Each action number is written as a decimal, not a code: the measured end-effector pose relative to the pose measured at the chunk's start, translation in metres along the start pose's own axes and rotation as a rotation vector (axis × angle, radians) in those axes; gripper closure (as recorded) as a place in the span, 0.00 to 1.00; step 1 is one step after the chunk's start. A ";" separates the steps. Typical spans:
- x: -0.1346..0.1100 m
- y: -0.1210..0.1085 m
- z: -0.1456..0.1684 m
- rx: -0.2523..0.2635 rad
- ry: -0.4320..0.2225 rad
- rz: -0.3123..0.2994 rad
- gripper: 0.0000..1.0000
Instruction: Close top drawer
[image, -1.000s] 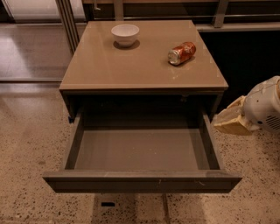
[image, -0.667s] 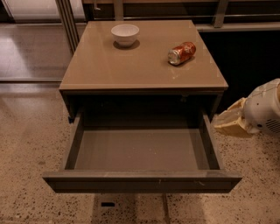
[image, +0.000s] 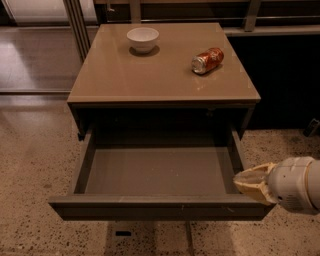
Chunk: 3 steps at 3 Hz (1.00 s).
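Note:
The top drawer (image: 160, 207) of a tan-topped cabinet stands pulled far out. Its dark grey-brown flat front faces me, and its shallow grey inside (image: 157, 170) holds nothing. My gripper (image: 240, 178), tan fingers on a white wrist, comes in from the right edge. Its fingers meet in a point and hold nothing. The tip is at the drawer's front right corner, just above the right side wall and close behind the front panel. I cannot tell whether it touches the drawer.
A white bowl (image: 143, 38) and an orange soda can (image: 207, 60) lying on its side rest on the cabinet top (image: 150, 80). Metal posts (image: 76, 25) stand at the back left. Speckled floor (image: 30, 165) surrounds the cabinet, with a dark area at the right.
My gripper has moved down and toward the drawer's front right corner from beside the cabinet's right edge. The drawer, bowl and can have not moved.

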<state>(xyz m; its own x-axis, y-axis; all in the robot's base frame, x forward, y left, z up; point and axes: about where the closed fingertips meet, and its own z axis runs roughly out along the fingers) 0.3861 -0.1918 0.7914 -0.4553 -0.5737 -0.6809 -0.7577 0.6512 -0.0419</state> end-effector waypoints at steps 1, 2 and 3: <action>0.036 -0.001 0.026 0.051 -0.052 0.145 1.00; 0.063 -0.006 0.045 0.071 -0.057 0.245 1.00; 0.082 -0.009 0.058 0.069 -0.051 0.317 1.00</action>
<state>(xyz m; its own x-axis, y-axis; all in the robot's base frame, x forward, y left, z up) 0.3822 -0.2160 0.6936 -0.6381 -0.3124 -0.7038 -0.5478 0.8265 0.1298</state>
